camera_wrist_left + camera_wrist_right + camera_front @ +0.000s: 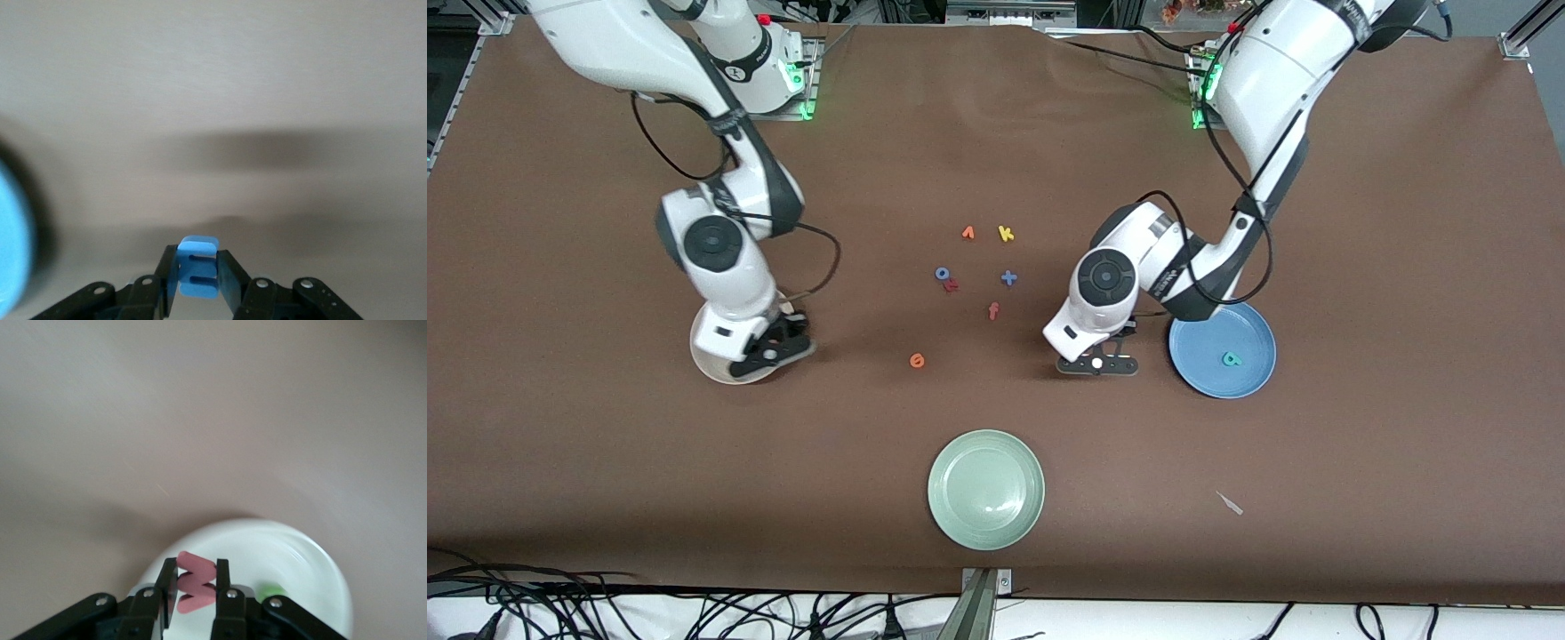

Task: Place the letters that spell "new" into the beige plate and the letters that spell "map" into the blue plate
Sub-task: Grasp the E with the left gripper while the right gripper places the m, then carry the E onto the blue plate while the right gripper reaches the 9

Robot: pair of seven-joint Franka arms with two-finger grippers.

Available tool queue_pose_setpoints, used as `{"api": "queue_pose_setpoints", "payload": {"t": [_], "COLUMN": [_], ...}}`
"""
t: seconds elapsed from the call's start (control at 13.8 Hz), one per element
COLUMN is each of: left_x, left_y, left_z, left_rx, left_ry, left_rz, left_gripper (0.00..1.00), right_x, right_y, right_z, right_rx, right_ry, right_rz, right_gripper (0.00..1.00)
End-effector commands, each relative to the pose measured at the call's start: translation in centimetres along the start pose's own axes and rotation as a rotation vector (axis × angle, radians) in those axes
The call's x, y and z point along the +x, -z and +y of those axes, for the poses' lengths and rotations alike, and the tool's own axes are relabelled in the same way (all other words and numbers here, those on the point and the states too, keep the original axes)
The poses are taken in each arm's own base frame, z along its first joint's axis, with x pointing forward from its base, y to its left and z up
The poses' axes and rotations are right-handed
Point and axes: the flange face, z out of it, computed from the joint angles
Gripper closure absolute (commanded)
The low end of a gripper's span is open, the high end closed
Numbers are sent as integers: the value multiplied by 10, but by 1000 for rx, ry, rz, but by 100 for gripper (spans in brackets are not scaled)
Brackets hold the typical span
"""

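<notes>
1. The left gripper is seen beside the blue plate, on that plate's side toward the right arm's end of the table, low over the brown table. Its fingers are pinched on the blue m.
2. The right gripper is held over the beige plate. Its fingers are clamped on the red-pink w.
3. A green letter, taken to be the n, is seen lying in the beige plate, close to the right gripper.
4. The teal p is seen lying in the blue plate.
5. The orange e lies on the table between the two grippers, nearer to the front camera than the other loose letters.
6. The yellow a cannot be made out in any view.
7. A loose group is left at mid-table: an orange v-shaped letter, a yellow k, a blue o, a red letter touching the o, a blue plus sign and an orange-red f.
8. A pale green plate is placed nearest the front camera.
</notes>
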Motion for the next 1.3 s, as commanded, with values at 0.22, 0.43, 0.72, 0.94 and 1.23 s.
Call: {"api": "queue_pose_setpoints", "payload": {"t": [0.22, 0.43, 0.72, 0.94, 1.23], "left_x": [17, 30, 38, 37, 37], "left_y": [19, 34, 34, 30, 26], "left_z": [-103, -158, -177, -174, -178], "left_rx": [82, 71, 62, 63, 63], "left_ry": [-88, -119, -96, -98, -95], "left_rz": [-109, -117, -108, -114, -125], "left_gripper": [93, 92, 92, 92, 91], "right_x": [-57, -12, 54, 80, 103], "right_y": [-5, 14, 11, 1, -15], "right_z": [-12, -77, -156, -179, -204], "right_rx": [102, 146, 205, 231, 238], "right_ry": [-125, -211, -273, -304, -349], "right_rz": [-4, 47, 88, 99, 105], "right_gripper": [20, 20, 20, 21, 21]}}
